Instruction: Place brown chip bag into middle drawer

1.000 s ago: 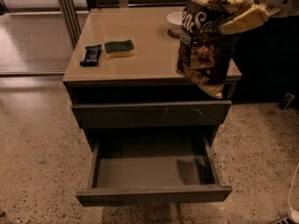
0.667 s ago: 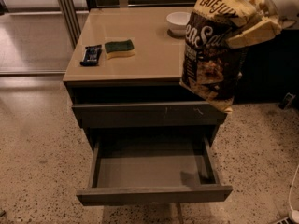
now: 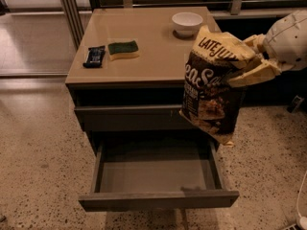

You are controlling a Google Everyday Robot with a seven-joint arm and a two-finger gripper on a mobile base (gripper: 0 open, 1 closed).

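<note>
Floor: we see speckled pale terrazzo [image 3: 38, 147] all around the furniture, with a dark railing along the back.
Cabinet: a low unit with a smooth tan top [image 3: 148, 47] stands in the middle of the view, and 3 small things lie on it.
Middle drawer: the middle drawer [image 3: 153, 175] is pulled well out at the bottom of the stack. Its flat grey floor is bare, and its plain front faces us.
Upper drawer front: a closed front [image 3: 129, 118] sits just above the open drawer, with a dark gap between it and the top.
Brown chip bag: the brown chip bag [image 3: 211, 90] hangs in the air off the front right corner of the cabinet, tilted, with its cream-yellow top uppermost. It covers the right end of the closed front. Its lower edge is above the right side of the open drawer and touches nothing there.
Gripper: the gripper [image 3: 247, 61] reaches in from the right edge on a white rounded wrist [image 3: 288, 40]. We see its 2 cream fingers pinching the bag's top.
White bowl: 1 white bowl [image 3: 187, 23] stands near the back right of the top.
Sponge: 1 green and yellow sponge [image 3: 123, 50] lies towards the left.
Bar: 1 small dark wrapped bar [image 3: 94, 55] lies just beside the sponge, nearer the left edge.
</note>
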